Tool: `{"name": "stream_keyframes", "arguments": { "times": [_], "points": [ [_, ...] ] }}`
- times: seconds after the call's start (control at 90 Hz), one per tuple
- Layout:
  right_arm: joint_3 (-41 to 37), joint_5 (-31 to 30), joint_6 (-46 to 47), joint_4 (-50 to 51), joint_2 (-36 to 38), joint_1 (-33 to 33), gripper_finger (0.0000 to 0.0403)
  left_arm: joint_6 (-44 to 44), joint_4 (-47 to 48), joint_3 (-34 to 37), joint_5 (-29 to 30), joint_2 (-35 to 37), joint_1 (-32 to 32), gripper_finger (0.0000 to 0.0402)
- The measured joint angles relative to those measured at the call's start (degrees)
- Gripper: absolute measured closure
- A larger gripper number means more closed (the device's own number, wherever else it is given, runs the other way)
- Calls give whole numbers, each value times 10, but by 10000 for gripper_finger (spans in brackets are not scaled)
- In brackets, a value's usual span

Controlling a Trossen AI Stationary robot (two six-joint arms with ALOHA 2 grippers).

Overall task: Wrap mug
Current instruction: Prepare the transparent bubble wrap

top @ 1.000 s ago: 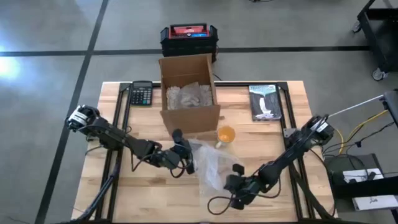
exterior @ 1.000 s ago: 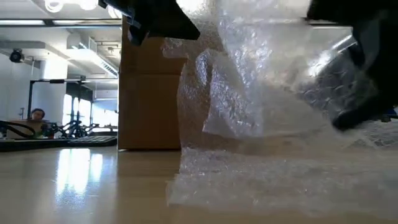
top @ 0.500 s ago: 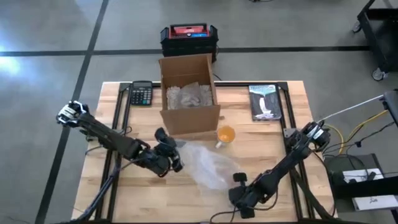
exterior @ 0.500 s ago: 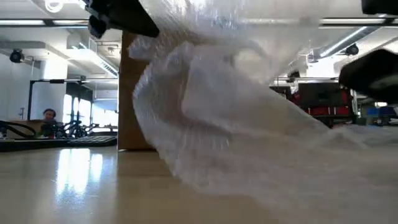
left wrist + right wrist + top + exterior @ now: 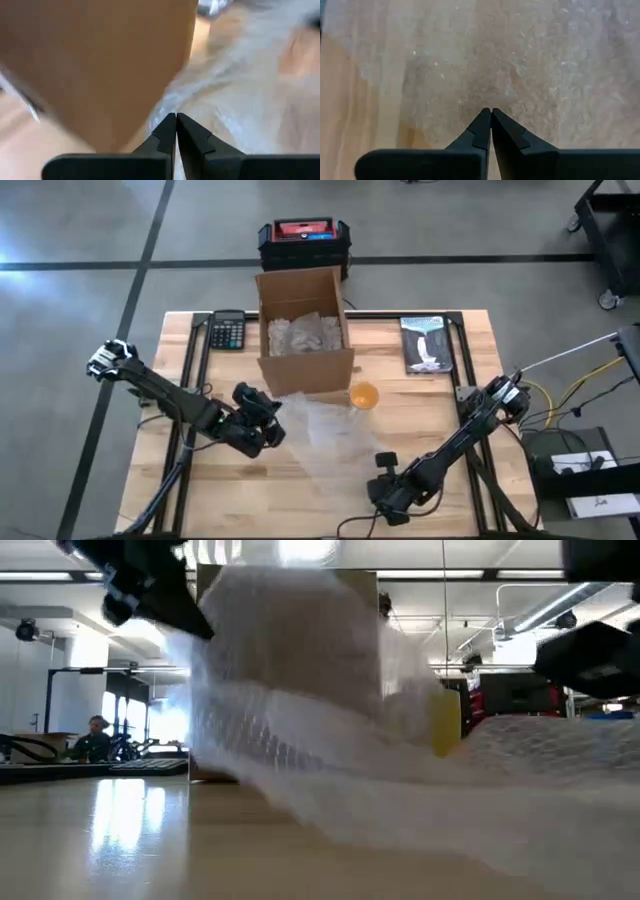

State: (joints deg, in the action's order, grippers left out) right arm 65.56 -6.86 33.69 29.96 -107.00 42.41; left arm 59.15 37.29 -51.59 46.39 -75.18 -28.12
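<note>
The left (image 5: 262, 423) tool is at the wrap (image 5: 335, 435) spread beside the still-bare mug (image 5: 364, 396); wrapping remains.

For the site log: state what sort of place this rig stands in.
Most likely a robotics lab or workshop, not a home. The light wooden table stands on a bare grey concrete floor marked with dark lines, a red and black case sits behind it, and long ceiling light strips cross the room beyond.
</note>
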Motion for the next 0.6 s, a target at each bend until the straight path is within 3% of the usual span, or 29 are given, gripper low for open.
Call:
{"name": "stream_keyframes", "arguments": {
  "times": [0.167,0.256,0.389,0.511,0.6],
  "points": [
    [9,38,4,55,0,10,403,63,-1,29,-115,0,-16,402],
    [25,38,3,90,2,10,403,60,-34,29,-142,1,-35,402],
    [55,4,-19,98,7,-1,403,-59,-189,21,-126,9,-60,402],
    [73,-85,-52,80,8,-11,403,-196,-318,20,-112,-2,-47,402],
    [68,-159,-56,48,5,-21,403,-251,-335,22,-110,-34,-15,402]
  ]
}}
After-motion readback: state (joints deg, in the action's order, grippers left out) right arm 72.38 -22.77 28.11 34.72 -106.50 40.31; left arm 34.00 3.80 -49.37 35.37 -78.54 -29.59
